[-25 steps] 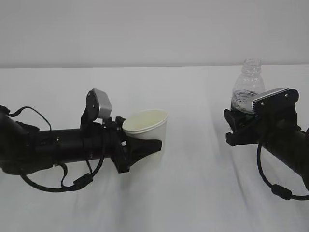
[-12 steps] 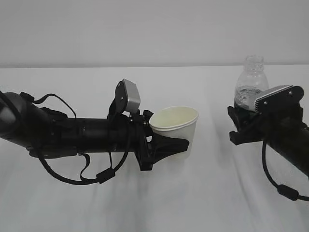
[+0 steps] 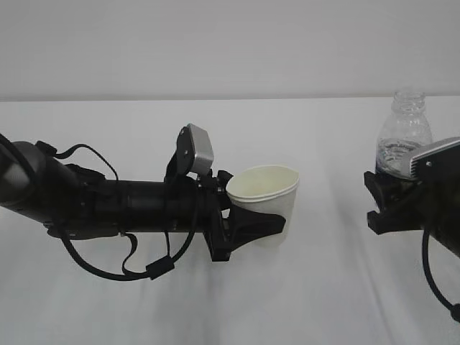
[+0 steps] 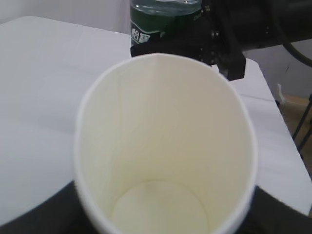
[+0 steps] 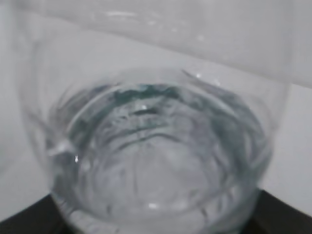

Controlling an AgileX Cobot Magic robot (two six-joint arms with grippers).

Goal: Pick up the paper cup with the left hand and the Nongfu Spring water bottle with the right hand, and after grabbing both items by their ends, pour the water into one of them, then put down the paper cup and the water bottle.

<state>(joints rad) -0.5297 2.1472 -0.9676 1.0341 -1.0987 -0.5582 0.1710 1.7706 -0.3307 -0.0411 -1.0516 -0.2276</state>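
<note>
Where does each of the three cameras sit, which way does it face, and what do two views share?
Exterior view: sits high at the table's front, facing the back wall; shows both black arms, the left hand gripping the small white tapered paper cup.
Left wrist view: sits behind that cup, looking into its empty cream inside; only dark finger edges show.
Right wrist view: sits close against the clear ribbed plastic bottle, looking through it.
Shared: the exterior and left wrist views both show the cup and bottle.

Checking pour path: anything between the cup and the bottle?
Nothing. In the exterior view, only bare white table separates the cup in the left gripper from the bottle in the right gripper.
</note>
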